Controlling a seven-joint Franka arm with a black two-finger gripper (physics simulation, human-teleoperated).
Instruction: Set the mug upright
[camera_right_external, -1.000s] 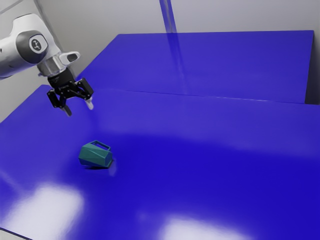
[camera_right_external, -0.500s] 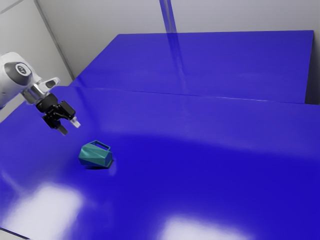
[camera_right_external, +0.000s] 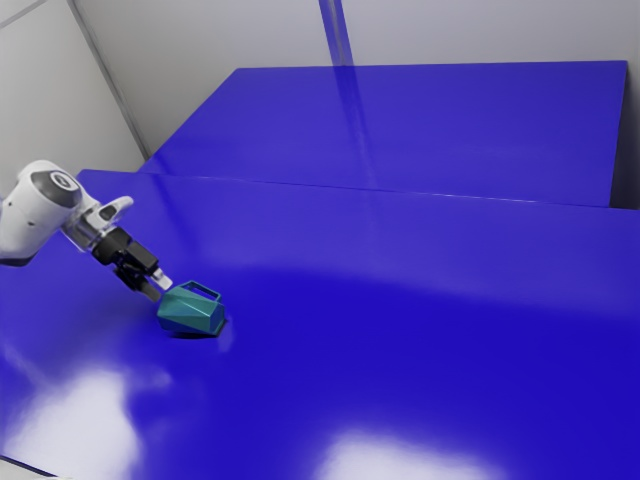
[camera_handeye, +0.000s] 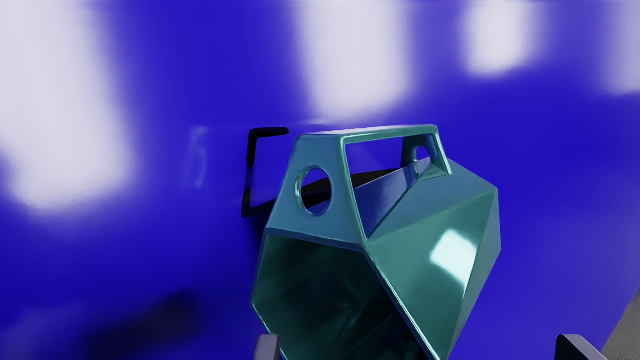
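Right at the mug's (camera_right_external: 192, 314) open mouth (camera_handeye: 325, 290), hovering with gripper (camera_right_external: 158, 289) spread wide! Lying sideways on the table (camera_right_external: 400, 350), with handle (camera_handeye: 390, 131) up.

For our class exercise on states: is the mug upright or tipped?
Tipped: the mug lies on its side, handle uppermost, open mouth facing the fingers.

Blue table (camera_right_external: 420, 330), apparently glossy, teal mug (camera_handeye: 415, 255) on its side

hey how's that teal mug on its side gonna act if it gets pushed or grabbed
The mug will probably keep its shape: its walls look rigid. The flat facets should resist rolling. Its shiny surface might slip a little in the claw.
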